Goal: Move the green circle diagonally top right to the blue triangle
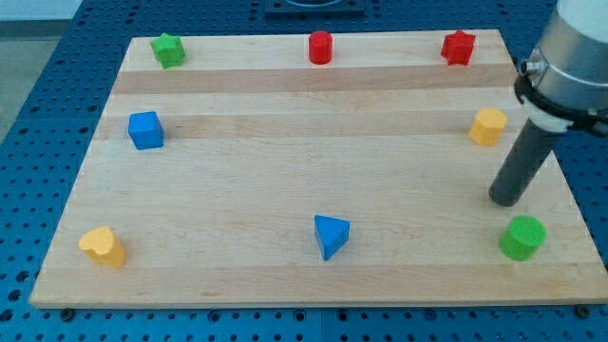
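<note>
Camera view puts the green circle at the bench's bottom right corner, with my tip just beside it at about eleven o'clock, apart from it. No fingers exist on this rod. From the circle, the blue triangle lies well apart at nine o'clock. A yellow hexagon sits at twelve o'clock of my tip. Farther off: red star, red cylinder, green star, blue cube, yellow heart-like block.
</note>
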Robot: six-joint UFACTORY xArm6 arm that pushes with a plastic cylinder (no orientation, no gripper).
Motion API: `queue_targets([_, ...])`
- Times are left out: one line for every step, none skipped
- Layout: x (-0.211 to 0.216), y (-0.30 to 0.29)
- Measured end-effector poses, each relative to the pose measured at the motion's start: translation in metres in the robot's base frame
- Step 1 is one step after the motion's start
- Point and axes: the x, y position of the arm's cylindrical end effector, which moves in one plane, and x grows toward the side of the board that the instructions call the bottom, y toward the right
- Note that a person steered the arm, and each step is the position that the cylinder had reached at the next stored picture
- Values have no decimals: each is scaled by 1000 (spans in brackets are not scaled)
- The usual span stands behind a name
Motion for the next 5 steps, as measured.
queue_targets([5, 38])
queue_targets([34, 62])
queue_targets([70, 56])
queue_targets([85, 23])
queue_targets([85, -11])
